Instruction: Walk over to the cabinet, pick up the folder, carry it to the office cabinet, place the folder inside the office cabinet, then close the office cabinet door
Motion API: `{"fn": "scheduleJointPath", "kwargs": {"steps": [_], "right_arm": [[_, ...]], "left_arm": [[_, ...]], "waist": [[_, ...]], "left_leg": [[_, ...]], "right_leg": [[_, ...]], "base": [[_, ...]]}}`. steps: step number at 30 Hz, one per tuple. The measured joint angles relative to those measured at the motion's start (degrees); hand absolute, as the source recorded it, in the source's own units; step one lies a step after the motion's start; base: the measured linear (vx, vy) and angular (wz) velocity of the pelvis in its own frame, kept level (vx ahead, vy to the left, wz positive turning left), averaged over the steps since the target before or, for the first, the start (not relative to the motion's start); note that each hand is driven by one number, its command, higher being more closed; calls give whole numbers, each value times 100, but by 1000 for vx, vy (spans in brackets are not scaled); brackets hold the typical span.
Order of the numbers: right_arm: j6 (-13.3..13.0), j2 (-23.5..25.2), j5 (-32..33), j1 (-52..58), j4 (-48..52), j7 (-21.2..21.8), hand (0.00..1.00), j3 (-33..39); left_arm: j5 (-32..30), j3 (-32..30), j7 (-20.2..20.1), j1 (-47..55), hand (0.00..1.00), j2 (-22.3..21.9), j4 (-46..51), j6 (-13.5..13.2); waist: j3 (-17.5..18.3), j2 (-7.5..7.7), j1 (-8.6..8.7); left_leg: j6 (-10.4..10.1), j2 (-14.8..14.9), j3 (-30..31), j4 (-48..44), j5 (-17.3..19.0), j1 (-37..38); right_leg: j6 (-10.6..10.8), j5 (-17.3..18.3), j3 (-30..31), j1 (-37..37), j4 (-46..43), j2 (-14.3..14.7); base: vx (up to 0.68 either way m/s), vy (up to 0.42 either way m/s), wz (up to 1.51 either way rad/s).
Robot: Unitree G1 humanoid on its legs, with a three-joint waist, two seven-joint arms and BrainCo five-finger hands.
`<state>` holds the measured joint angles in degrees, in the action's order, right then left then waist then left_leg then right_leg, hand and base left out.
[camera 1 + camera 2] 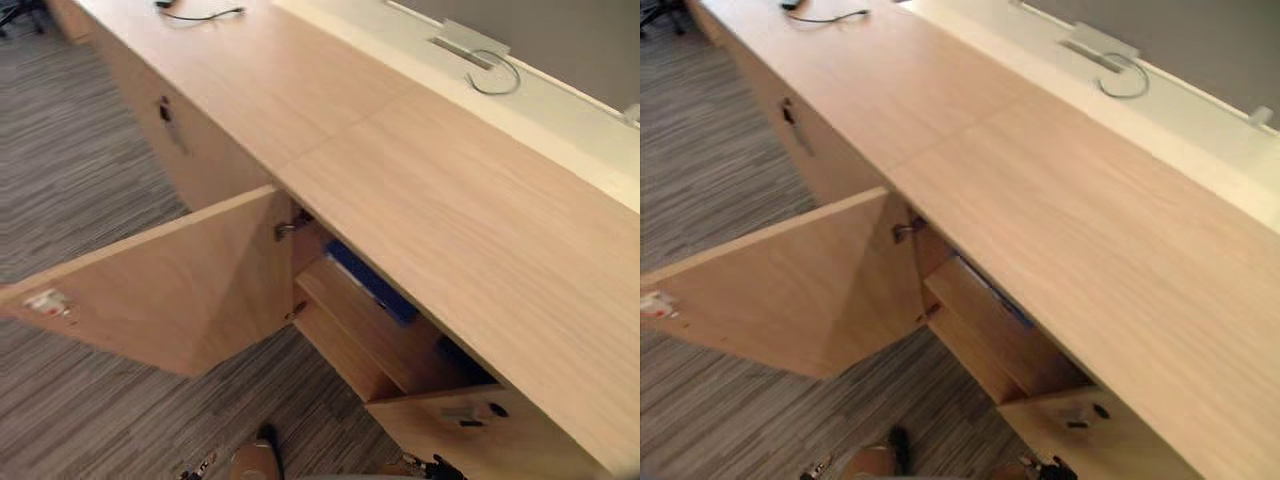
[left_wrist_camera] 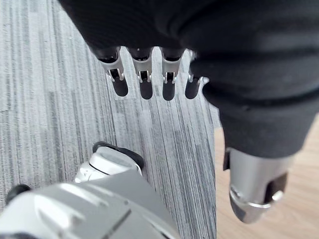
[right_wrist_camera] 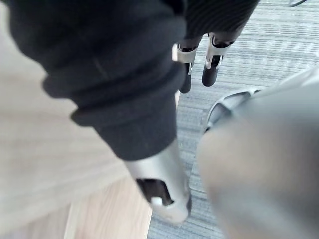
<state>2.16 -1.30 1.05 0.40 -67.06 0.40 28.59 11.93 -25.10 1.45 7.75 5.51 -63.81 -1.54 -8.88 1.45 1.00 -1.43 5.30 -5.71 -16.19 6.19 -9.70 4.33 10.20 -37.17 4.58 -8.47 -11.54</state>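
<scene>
**Folder shelved, door yet to shut**

The left hand (image 2: 144,74) hangs over the carpet (image 2: 50,99), fingers straight and loose, holding nothing. The right hand (image 3: 209,59) is likewise relaxed and empty. The blue folder (image 1: 370,280) lies on the shelf (image 1: 350,320) inside the office cabinet (image 1: 450,200), apparently flat, though partly hidden under the top. The door (image 1: 170,290) stands wide open. Closing it looks like the step in hand: a hand must reach its outer edge and swing it shut.

We see the blue folder (image 1: 372,282) lying on the upper shelf (image 1: 352,318) inside the light-wood office cabinet (image 1: 450,200), near its back; the cabinet's door (image 1: 180,290) stands swung wide open.
</scene>
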Motion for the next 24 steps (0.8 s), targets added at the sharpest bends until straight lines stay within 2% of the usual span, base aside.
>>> {"fn": "scheduleJointPath", "kwargs": {"steps": [1,2,4,5,6,10,19,24], "right_arm": [[0,1,-1,-10,0,1,0,-6],[13,-29,-3,-41,-8,-1,0,-7],[-15,-55,0,-79,75,-19,0,-112],[-14,-90,4,-89,204,-44,0,-130],[-15,-92,4,-92,226,-55,0,-154],[2,-82,-8,-121,226,-51,0,-379],[13,-73,-22,-116,209,-50,0,-524],[16,-62,-19,-113,126,-57,0,-515]], "left_arm": [[-1,103,1,-24,0,-1,-4,-1],[-22,225,-2,-53,0,-3,-56,-7],[-55,359,-5,-20,0,-34,-148,-3],[-106,431,11,-15,0,-70,-153,-3],[-115,474,13,-24,0,-68,-148,-3],[-158,477,54,-51,0,-26,-145,-5],[-267,372,73,5,0,-32,-137,-5],[-264,359,73,4,0,6,-136,-6]], "waist": [[2,30,0],[-6,-26,-8],[19,-165,22],[10,-223,99],[14,-263,110],[-86,-155,116],[-109,-91,81],[-60,-2,43]], "left_leg": [[-2,-95,27,140,-72,67],[-23,-190,52,537,-258,292],[-97,-257,3,1384,-639,649],[-93,-308,-4,1974,-965,803],[-111,-312,-5,2134,-1074,839],[-167,-313,-104,2158,-1163,896],[-159,-217,-282,2161,-1184,1005],[-160,-243,-282,2156,-1226,1013]], "right_leg": [[-94,-461,-5,-82,23,-73],[98,-661,-15,-142,-225,-262],[79,-705,-20,-323,-541,-398],[79,-705,-18,-463,-638,-450],[79,-704,-16,-504,-644,-449],[77,-702,126,-492,-615,-429],[17,-638,217,-320,-207,-217],[46,-653,202,-285,-188,-219]], "base": [[-83,16,36],[-72,40,21],[-60,68,0],[-43,44,1],[-38,22,4],[-47,-2,-9],[-33,-24,-9],[30,4,1]]}}
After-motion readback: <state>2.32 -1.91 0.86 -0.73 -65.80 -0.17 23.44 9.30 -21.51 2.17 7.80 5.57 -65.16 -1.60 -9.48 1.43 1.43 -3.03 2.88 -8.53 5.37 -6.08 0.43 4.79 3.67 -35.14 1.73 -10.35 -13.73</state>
